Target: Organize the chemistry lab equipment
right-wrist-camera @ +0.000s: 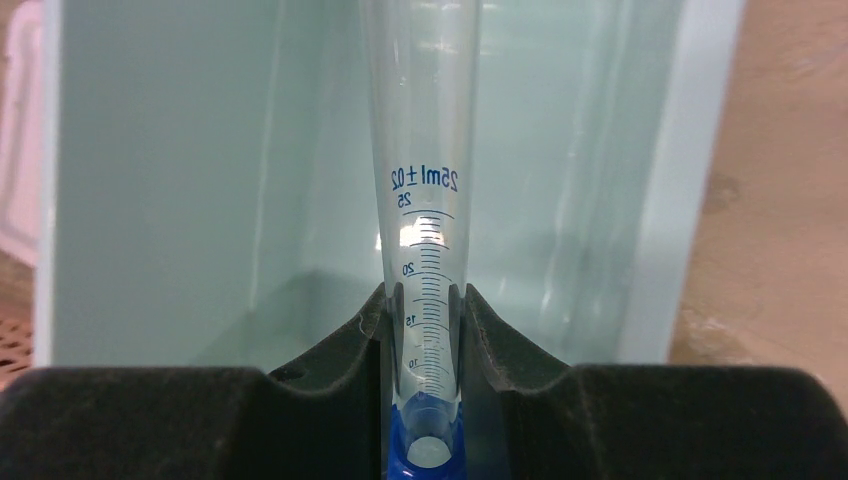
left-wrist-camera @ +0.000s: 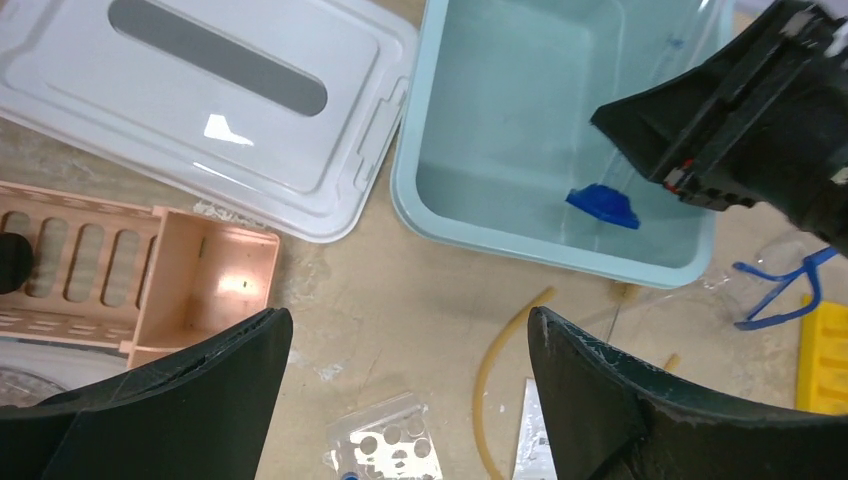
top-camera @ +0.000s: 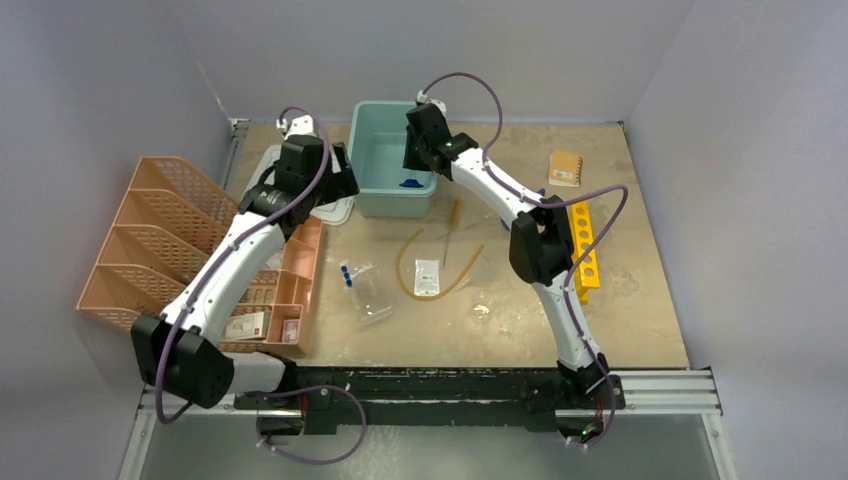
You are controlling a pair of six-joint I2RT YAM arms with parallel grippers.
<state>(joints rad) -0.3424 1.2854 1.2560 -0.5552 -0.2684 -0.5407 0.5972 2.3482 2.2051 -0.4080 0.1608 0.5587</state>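
Note:
My right gripper [right-wrist-camera: 425, 325] is shut on the clear 25 ml cylinder [right-wrist-camera: 425, 190] just above its blue base [left-wrist-camera: 603, 205]. It holds the cylinder inside the teal bin [top-camera: 394, 205], base near the floor. My left gripper [left-wrist-camera: 410, 335] is open and empty, hovering over the table in front of the bin's left corner. Amber tubing [top-camera: 440, 264], a white packet [top-camera: 427, 277] and a clear bag with blue-capped tubes [top-camera: 362, 287] lie on the table below the bin. Blue-framed safety glasses [left-wrist-camera: 780, 290] lie right of the bin, under my right arm.
A white lid [left-wrist-camera: 200, 110] lies left of the bin. Peach organizer trays [top-camera: 160, 240] and a small peach compartment tray [top-camera: 290, 290] stand at the left. A yellow rack [top-camera: 583, 250] lies at the right, a brown notebook [top-camera: 565, 167] behind it.

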